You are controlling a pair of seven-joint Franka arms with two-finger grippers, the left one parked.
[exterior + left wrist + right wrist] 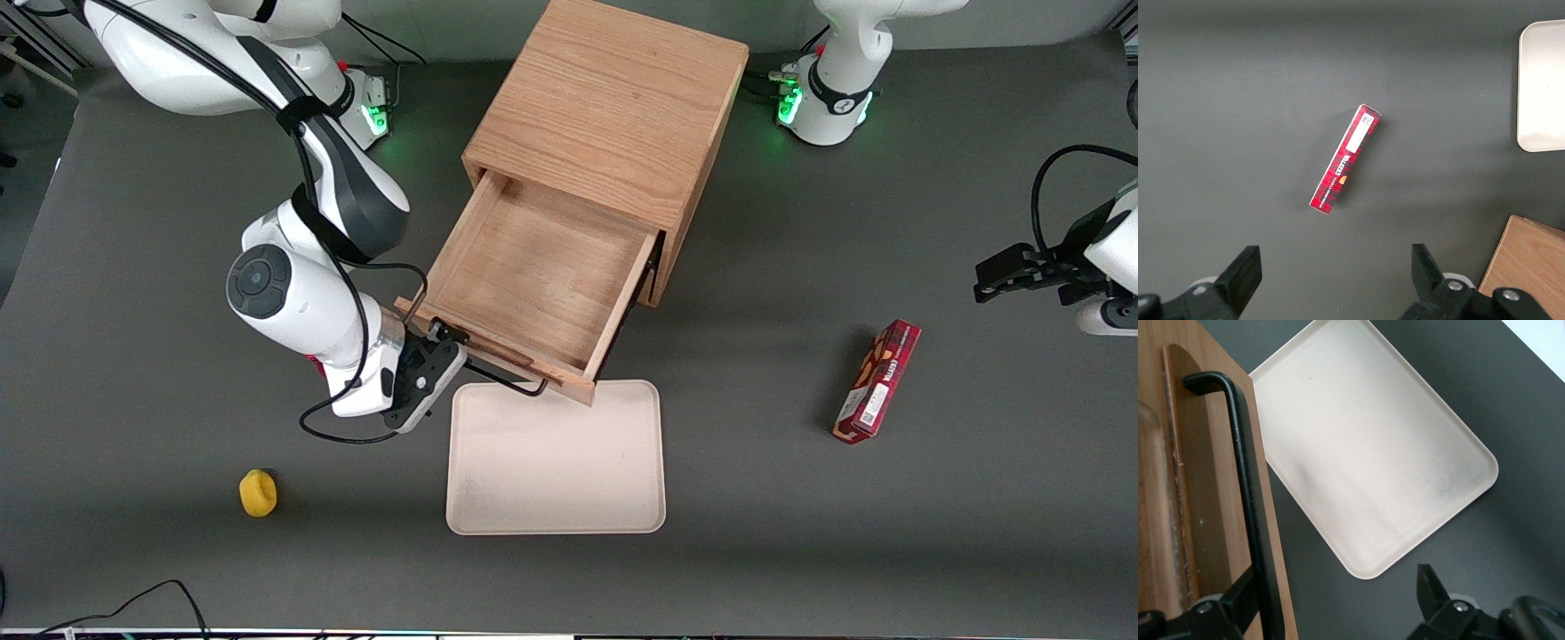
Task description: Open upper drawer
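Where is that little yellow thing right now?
In the front view the yellow object lies alone on the table toward the working arm's end, nearer the camera than the gripper and beside the beige tray.

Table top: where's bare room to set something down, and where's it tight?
Free: the beige plastic tray is empty; bare grey mat lies between it and the red snack box, and between it and the small yellow fruit. Crowded: the open oak upper drawer overhangs the tray's rim, with the open pincer at its black bar handle.

Front view looks steeply down; wrist views (close) share the tray (1371, 453).
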